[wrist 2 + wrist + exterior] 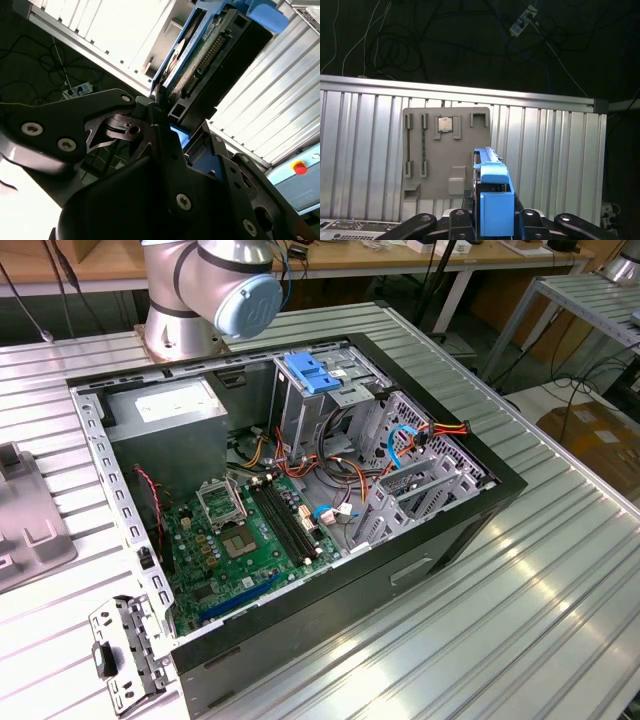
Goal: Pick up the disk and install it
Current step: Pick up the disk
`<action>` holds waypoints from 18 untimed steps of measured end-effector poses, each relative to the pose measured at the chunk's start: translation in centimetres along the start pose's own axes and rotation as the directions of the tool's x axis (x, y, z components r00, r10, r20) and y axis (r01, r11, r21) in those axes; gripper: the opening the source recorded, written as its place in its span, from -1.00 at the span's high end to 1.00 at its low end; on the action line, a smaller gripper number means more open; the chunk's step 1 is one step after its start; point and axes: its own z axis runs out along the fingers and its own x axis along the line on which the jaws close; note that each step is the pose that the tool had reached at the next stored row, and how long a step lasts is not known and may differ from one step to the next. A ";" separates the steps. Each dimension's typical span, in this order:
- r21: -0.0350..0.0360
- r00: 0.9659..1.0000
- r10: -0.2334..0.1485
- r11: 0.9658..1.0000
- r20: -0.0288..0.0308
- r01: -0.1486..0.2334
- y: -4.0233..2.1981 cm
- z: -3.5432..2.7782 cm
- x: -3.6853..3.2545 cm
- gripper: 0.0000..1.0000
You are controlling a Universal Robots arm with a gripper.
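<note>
While the exterior view looks down on the ribbed aluminium table, an open black computer case lies on it with its green motherboard exposed and the silver arm base behind it. In the second wrist view the black two-fingered gripper is clamped on the flat silver-metal disk with blue plastic side rails, connector edge showing. In the first wrist view the disk stands edge-on between the fingers, with a grey plastic parts tray on the ribbed table beyond it.
</note>
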 end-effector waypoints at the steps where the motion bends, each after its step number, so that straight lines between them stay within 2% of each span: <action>1: 0.000 1.000 0.000 1.000 0.000 0.000 -0.10 0.00 0.01 0.26; 18: 0.000 1.000 0.000 1.000 0.000 0.000 -1.99 -0.07 0.15 0.26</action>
